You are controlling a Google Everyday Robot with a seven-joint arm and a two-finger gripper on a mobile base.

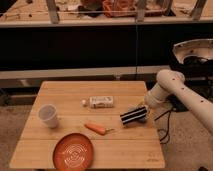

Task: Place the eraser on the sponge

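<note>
Wooden tabletop (pixel 65 95), right edge: gripper (pixel 142 107) is hanging against the eraser (pixel 133 116); its opening I cannot tell. Sponge is not showing, perhaps lying beneath.

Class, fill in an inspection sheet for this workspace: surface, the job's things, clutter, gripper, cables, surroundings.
Surface: light wooden table, flat top.
Job's things: black rectangular eraser with white stripes lies near the table's right edge; light-blue sponge not seen, possibly hidden under the eraser.
Clutter: white cup, round orange plate, orange carrot, white printed packet, small white object.
Gripper: the gripper on the white arm sits at the eraser's right end; contact cannot be told.
Cables: dark cable hangs beside the table's right edge.
Surroundings: dark bench behind, cluttered shelf above.
</note>
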